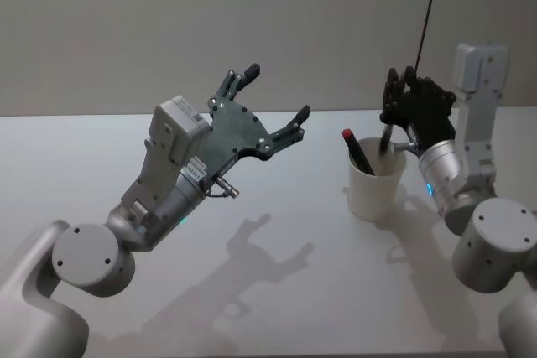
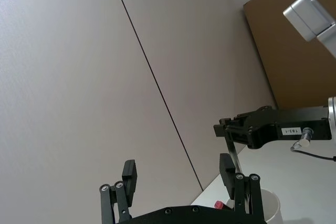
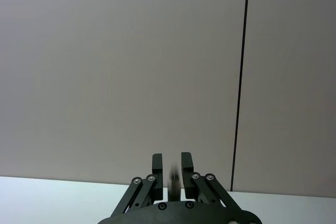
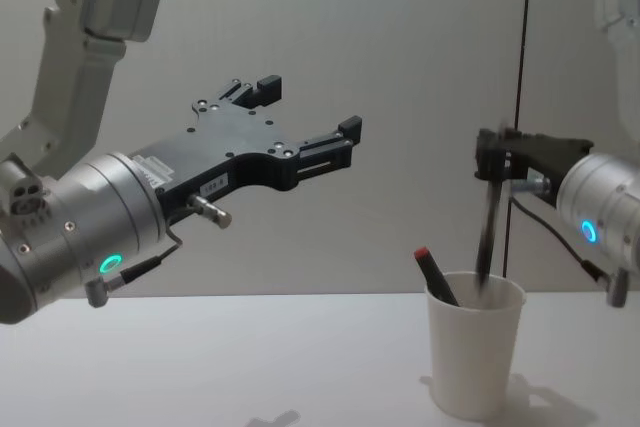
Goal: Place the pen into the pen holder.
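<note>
The left gripper (image 4: 305,117), nearest the viewer, is hovering well above the bench (image 1: 252,291) with its jaws spread wide and holding nothing; it is taking no part in the work.

Farther across, the pen holder (image 4: 475,352) is standing upright on the bench, a white paper cup. It is probably light and thin-walled, so a sideways push on the rim could tip or dent it.

The right gripper (image 4: 492,162) is poised directly above the cup, jaws just opening to let go of the pen (image 4: 486,237). The pen is dropping nearly upright, and its lower end is already dipping below the cup's rim. A pen is judged stiff, light and smooth-barrelled, so a grip near the top, now released, has left the lower length free to enter the cup; a loose grip would risk it slipping.

Count: one cup; two pens, namely the dark one being released and a red-capped pen (image 4: 434,275) already leaning inside the cup against its left wall; two grippers.

Behind everything, a plain wall (image 1: 168,23) is closing the scene.
</note>
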